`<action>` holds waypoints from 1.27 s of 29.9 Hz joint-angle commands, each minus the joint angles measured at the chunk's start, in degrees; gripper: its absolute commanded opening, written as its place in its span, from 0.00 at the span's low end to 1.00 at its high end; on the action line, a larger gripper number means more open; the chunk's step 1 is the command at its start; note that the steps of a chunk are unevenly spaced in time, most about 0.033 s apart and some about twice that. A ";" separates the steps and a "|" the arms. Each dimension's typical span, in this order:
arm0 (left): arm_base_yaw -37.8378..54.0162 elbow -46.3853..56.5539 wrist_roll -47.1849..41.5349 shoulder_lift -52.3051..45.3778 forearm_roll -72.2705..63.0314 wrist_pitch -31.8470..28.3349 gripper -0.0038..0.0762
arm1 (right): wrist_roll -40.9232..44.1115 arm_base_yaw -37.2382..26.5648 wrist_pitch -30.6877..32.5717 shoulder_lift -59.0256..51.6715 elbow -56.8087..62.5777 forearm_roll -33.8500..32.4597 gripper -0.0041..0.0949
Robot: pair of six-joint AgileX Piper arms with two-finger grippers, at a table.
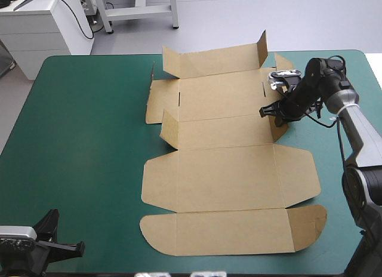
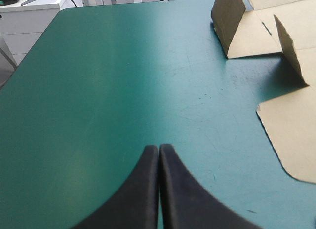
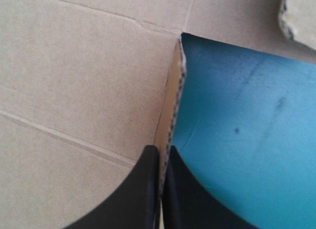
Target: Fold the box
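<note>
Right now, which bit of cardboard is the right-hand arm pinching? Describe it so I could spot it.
Start at the brown box, spread across the middle of the teal-green table. On its right side a small flap stands upright. Unlike the other raised flaps, it has the right end effector shut on its edge.

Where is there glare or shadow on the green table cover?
Left wrist view: a pale sheen streaks the teal-green table cover ahead of the left gripper; raised flaps of the brown cardboard box throw dark shadows. High view: only faint shadows beside the box.
</note>
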 commanded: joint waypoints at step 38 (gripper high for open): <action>-0.44 -1.69 -0.21 -0.30 -0.38 -4.60 0.04 | -50.88 20.18 -4.95 9.04 -19.97 -5.04 0.02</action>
